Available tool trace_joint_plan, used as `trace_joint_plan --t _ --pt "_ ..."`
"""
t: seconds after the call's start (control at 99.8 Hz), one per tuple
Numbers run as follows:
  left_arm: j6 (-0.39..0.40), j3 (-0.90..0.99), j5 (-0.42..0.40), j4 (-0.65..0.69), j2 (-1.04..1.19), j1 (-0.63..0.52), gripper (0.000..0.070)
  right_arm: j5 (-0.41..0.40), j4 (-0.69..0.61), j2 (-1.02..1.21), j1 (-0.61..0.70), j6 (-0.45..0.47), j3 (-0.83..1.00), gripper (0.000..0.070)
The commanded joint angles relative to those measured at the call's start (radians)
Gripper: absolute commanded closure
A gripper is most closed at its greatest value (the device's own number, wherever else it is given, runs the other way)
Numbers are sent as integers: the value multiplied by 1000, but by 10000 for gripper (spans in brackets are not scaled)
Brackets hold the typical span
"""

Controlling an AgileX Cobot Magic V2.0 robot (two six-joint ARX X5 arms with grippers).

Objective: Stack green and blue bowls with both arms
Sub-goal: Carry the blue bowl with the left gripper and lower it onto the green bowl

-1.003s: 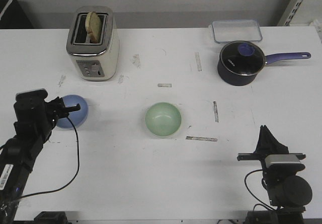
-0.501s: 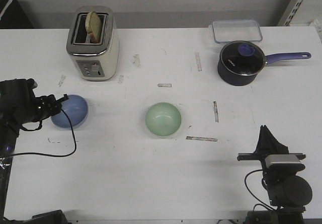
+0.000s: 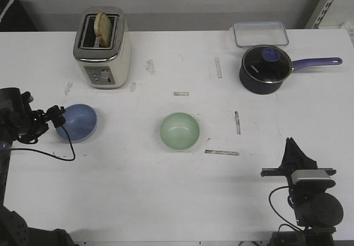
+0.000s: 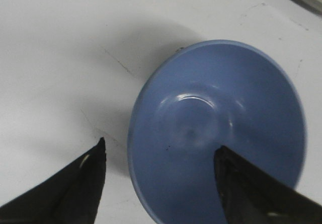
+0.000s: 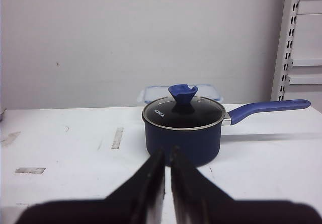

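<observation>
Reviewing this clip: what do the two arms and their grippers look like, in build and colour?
Both arms are black. The left gripper has tapering black fingers and a thin black cable looping below it. The right gripper ends in slim black fingers; its arm carries a grey-topped module above a round black housing, with a black cable alongside.

Periwinkle blue bowl [image 3: 77, 122] left; pale mint green bowl [image 3: 180, 131] centre. Cream-and-chrome toaster [image 3: 102, 48] far left. Dark navy saucepan [image 3: 265, 69], purple handle, far right. White table [image 3: 166, 185].
</observation>
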Motion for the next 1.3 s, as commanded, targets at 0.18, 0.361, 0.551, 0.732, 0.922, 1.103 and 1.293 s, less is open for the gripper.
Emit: trace_joint_plan --t 0.18,0.361,0.551,0.732,0.922,1.103,1.293 --pt "23 21 3 0 123 3 296 0 10 -2 1 -2 4 687" --pt "23 21 3 9 183 3 481 0 10 -2 1 -2 4 687" --pt "19 21 3 39 204 2 683 0 10 -2 1 -2 4 687" --pt "16 21 22 35 192 -2 700 0 10 -2 1 -2 4 687" --pt "-32 23 150 20 155 -32 700 0 10 -2 1 -2 4 687" --pt "-83 56 240 -6 143 -111 699 0 10 -2 1 -2 4 687" --pt "-126 141 240 -8 143 -282 699 0 10 -2 1 -2 4 687"
